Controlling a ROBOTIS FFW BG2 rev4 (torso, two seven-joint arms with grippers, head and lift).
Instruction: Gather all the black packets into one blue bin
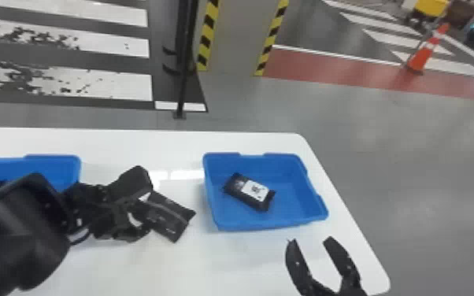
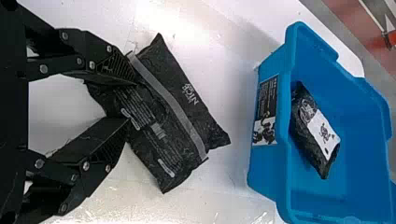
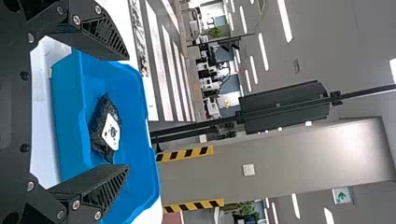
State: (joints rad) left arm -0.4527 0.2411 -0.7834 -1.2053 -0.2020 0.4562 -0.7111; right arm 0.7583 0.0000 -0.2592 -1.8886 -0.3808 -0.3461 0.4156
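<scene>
Note left gripper (image 2: 133, 101) closing on one end of the black packet (image 2: 180, 144), near eight to nine o'clock from the blue bin (image 1: 293, 202), outside it. Guard against slip or droop, likely from end-only grip. Avoid low entry: possible snagging on the near wall. Beware of right gripper (image 1: 310, 240), open and empty at five o'clock; possible collision from crowding. Allow for uneven landing on second packet (image 1: 246, 191) inside.

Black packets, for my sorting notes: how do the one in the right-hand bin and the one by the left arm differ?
The binned packet lies inside the right-hand blue bin; the other packet is outside it, by the left arm. The binned packet shows a white label; the other packet shows a grey strip across it. Both are black.
</scene>
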